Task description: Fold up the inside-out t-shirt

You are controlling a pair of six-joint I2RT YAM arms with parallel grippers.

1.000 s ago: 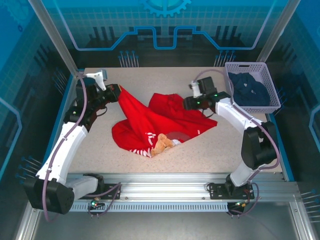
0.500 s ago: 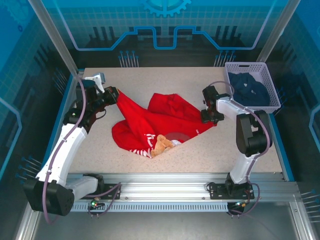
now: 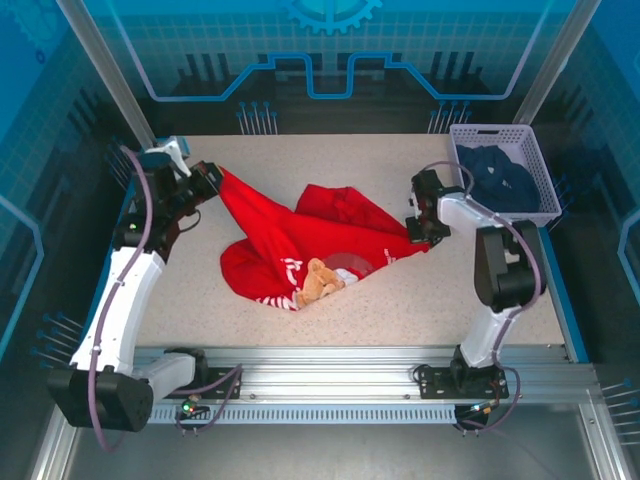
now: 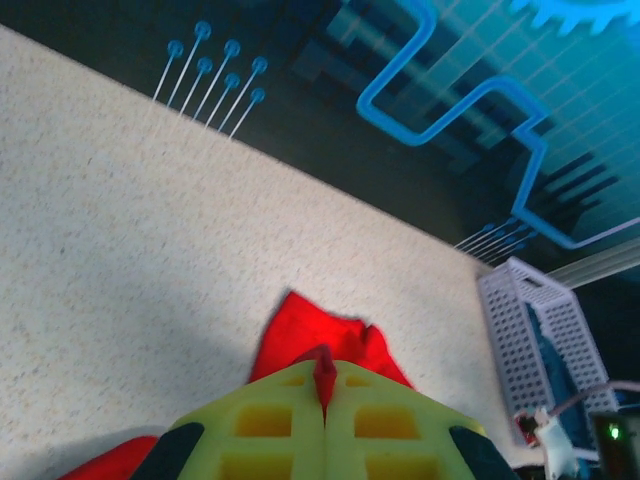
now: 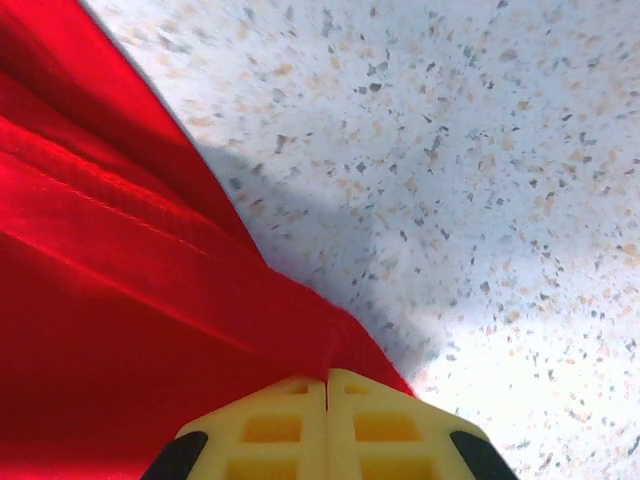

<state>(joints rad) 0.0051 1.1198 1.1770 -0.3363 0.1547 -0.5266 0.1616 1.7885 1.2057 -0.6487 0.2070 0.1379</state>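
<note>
Speckled table (image 3: 400, 320) inside a blue-lit enclosure. L gripper (image 3: 207, 180) (image 4: 324, 372) has its jaws shut w/ a tuck of red cloth nipped between them. It sits near the far-left corner, close to the table's left edge, so little room is left that way. R gripper (image 3: 420, 230) (image 5: 327, 378) is closed tight on the right corner of the inside-out t-shirt (image 3: 300, 235), w/ the hem running in under its tips. Shirt lies bunched mid-table, drawn taut up-left toward L gripper, teddy-bear print (image 3: 318, 282) at its near edge. Bare table all along the far side & the near strip. Only a narrow gap betw. R gripper and the white basket (image 3: 515, 218), which holds a navy garment (image 3: 500, 180) at far right. Vs 1 s ago: R gripper was over the shirt's upper middle, now out at the corner & clamped. L gripper has pulled further left/back, stretching the cloth.
</note>
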